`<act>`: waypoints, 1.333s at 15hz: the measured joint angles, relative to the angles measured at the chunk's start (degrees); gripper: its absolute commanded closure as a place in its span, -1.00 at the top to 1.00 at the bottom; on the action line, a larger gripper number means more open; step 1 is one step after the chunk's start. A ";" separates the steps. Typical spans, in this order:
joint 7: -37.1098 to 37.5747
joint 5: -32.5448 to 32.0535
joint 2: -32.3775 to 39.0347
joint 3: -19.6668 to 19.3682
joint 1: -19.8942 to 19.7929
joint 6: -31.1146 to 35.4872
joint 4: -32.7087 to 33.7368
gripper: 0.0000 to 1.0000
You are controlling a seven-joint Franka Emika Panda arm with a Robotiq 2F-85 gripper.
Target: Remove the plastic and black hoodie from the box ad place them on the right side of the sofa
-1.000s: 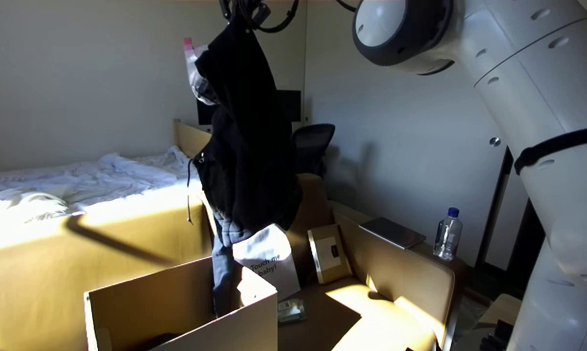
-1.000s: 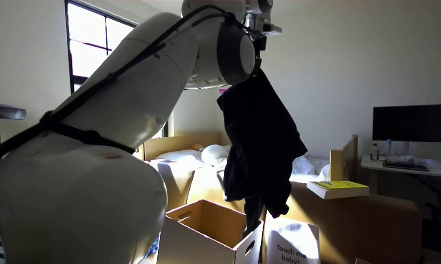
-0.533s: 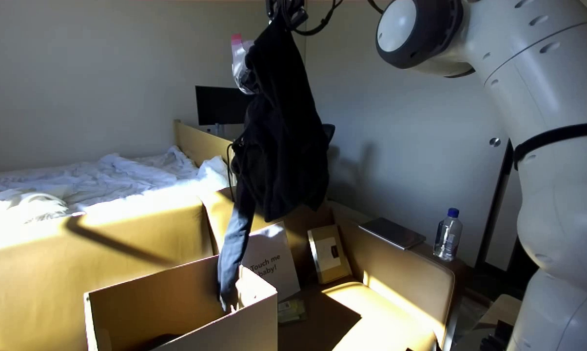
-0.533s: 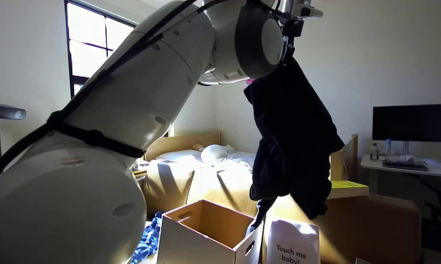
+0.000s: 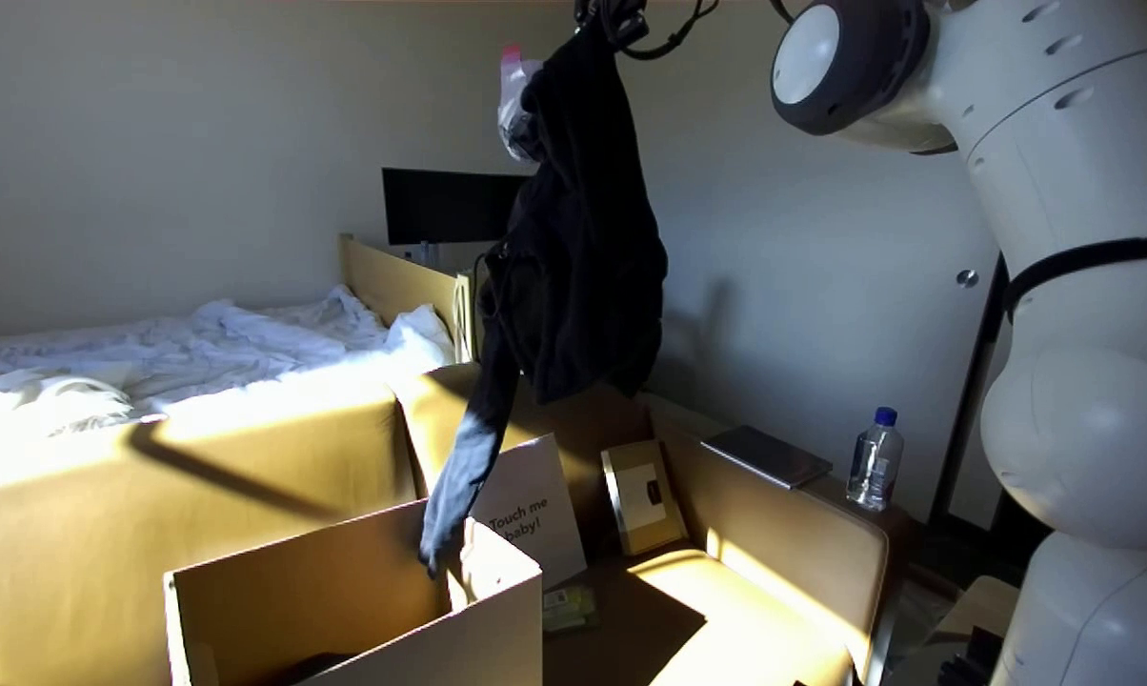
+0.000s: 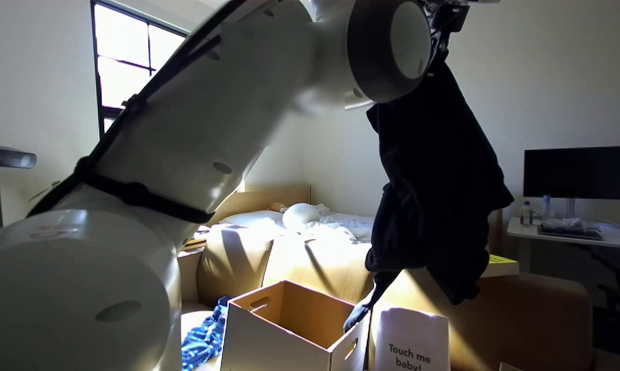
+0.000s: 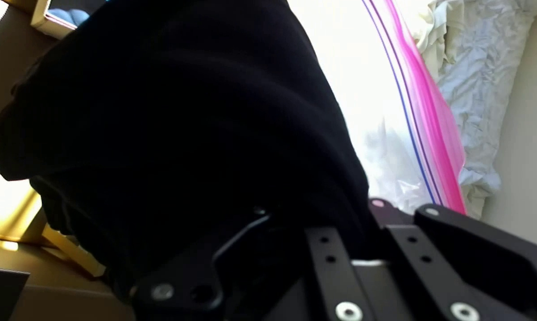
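Note:
The black hoodie [image 5: 593, 238] hangs from my gripper [image 5: 604, 21], high above the sofa [image 5: 278, 448]; it also shows in the other exterior picture [image 6: 438, 185]. My gripper [image 7: 320, 223] is shut on its cloth in the wrist view. A sleeve trails down, its end at the wall of the open box [image 5: 478, 634], whose white outside shows in an exterior view [image 6: 276, 340]. A clear plastic bag [image 5: 513, 105] with a pink seal [image 7: 384, 133] hangs beside the hoodie, and shows beside my fingers. The bag's attachment is hidden by the hoodie.
A white "Touch me baby!" sign [image 5: 526, 519], a tan framed item [image 5: 642, 500] and a small packet [image 5: 569, 608] are on the sofa. A flat dark item [image 5: 767, 454] and a bottle [image 5: 875, 462] stand on the armrest. A yellow-topped book [image 6: 498, 269] lies on the backrest.
My gripper has carried the hoodie and plastic bag rightward and slightly up in both exterior views. The trailing sleeve has been drawn up out of the box toward its rim.

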 measured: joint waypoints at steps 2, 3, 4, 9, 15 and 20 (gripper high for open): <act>0.00 2.09 0.07 0.63 -2.64 0.59 -0.26 -0.93; 0.00 2.98 0.13 0.92 -3.91 0.64 -0.35 -0.93; 0.00 3.70 0.18 1.14 -5.12 0.65 -0.41 -0.93; 0.24 6.06 0.26 1.18 -9.77 0.57 -0.86 -0.93; 0.25 0.79 0.92 -2.44 -9.04 -5.04 -1.46 -0.93; -3.98 -2.61 7.05 -2.91 -3.73 -15.64 -1.65 -0.93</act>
